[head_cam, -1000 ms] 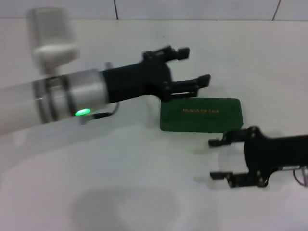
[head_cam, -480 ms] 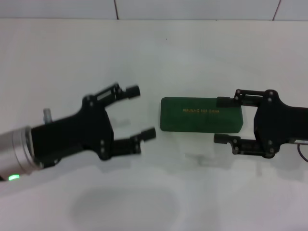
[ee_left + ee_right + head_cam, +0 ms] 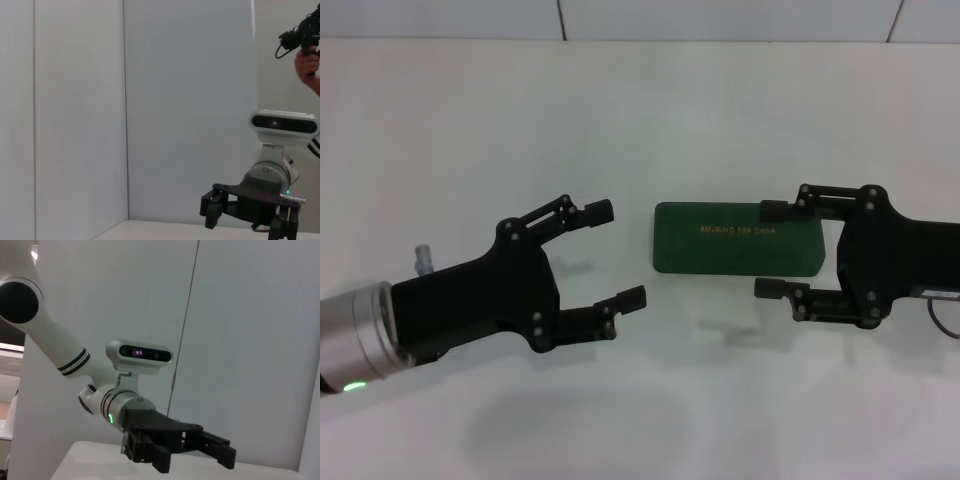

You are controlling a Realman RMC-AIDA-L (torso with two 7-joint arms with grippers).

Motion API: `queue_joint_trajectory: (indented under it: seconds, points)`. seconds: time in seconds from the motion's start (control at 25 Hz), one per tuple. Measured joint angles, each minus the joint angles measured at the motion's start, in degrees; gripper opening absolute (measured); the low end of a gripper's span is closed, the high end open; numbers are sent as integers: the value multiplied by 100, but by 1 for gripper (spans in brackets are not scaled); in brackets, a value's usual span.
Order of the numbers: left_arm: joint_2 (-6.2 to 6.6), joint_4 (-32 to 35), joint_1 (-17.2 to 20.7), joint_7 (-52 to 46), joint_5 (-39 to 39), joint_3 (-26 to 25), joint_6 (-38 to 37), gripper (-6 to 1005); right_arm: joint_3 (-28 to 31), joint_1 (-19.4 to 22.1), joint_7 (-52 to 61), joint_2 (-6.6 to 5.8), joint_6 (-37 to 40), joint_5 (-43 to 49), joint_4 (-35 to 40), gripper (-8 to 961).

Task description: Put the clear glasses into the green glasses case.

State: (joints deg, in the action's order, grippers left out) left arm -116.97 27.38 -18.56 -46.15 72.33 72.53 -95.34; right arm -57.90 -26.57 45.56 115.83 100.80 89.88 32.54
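Note:
The green glasses case [image 3: 738,238] lies closed on the white table, gold lettering on its lid. My right gripper [image 3: 770,249] is open at the case's right end, one finger over the far edge and the other in front of the near edge. My left gripper [image 3: 617,253] is open and empty, just left of the case and apart from it. The clear glasses do not show in any view. The left wrist view shows the right gripper [image 3: 212,212] across the table. The right wrist view shows the left gripper [image 3: 195,460].
The white table [image 3: 650,110] runs back to a tiled wall. A person's hand [image 3: 306,64] holding a black device shows high in the left wrist view, beyond the right arm's wrist camera [image 3: 283,122].
The left arm swung from over the case back to its left side. The right gripper moved from in front of the case up to its right end, then edged left.

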Motion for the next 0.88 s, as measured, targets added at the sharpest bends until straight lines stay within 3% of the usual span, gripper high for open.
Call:
queue_joint_trajectory:
  seconds: [0.88]
  points:
    - [12,40,-25,8,-6,-2,-6,893,8,2,-163,0,9,-15,-141,636]
